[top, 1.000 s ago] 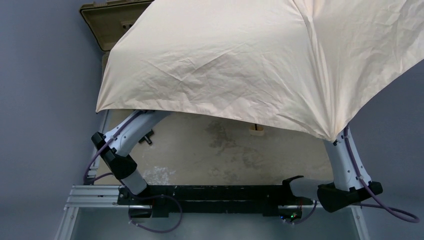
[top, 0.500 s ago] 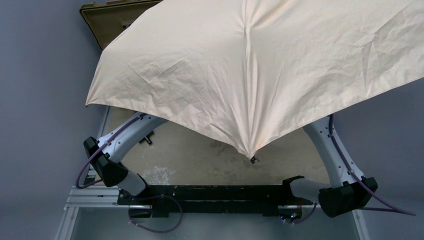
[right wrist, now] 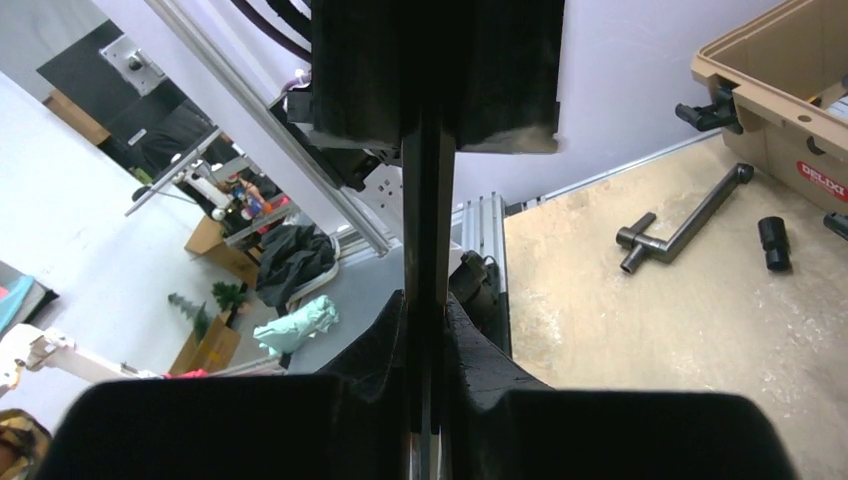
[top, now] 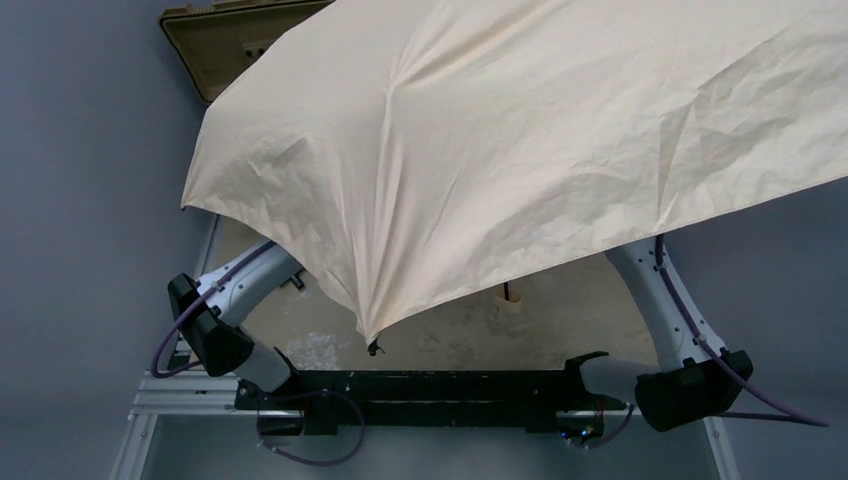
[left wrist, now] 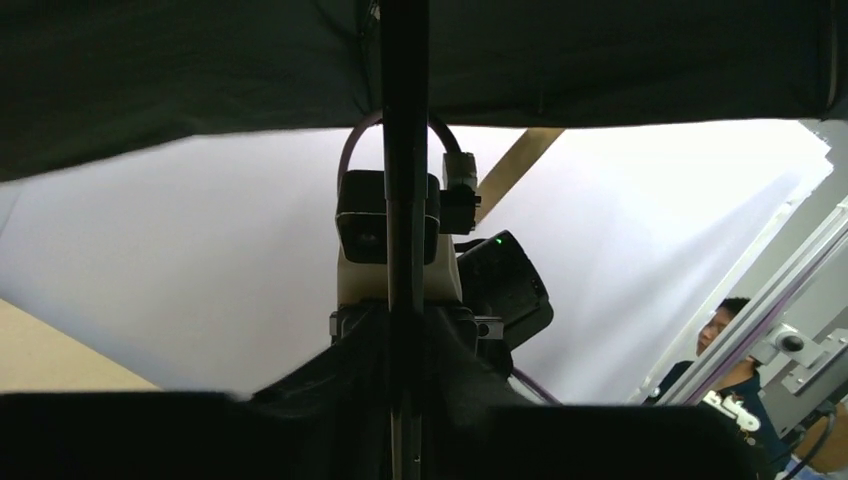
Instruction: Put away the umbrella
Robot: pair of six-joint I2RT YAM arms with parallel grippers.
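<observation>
Umbrella (top: 520, 130): wide open, with its beige canopy tilted over the table (top: 450, 330) and hiding both wrists from above. One rib tip (top: 372, 346) dips low beside the left arm (top: 225, 320).
Shaft (left wrist: 405, 200): a thin dark rod running straight up the middle of both wrist views.
Left gripper (left wrist: 405, 322): fingers opening around the shaft.
Right gripper (right wrist: 428, 300): pinching the shaft, with the left gripper's dark bulk just beyond it on the same rod.
Key relation: we read the long axis as running lengthwise out from between each pair of fingers. The two grips sit near each other on it, with the canopy's underside overhead.
Nearer arm: we cannot tell which grip lies closer to the handle or the runner.
Case (top: 215, 45): tan, lid open, at the table's far left corner, partly under the canopy.
Next move, as we judge it: fold the canopy down along that axis before anything is stowed.
</observation>
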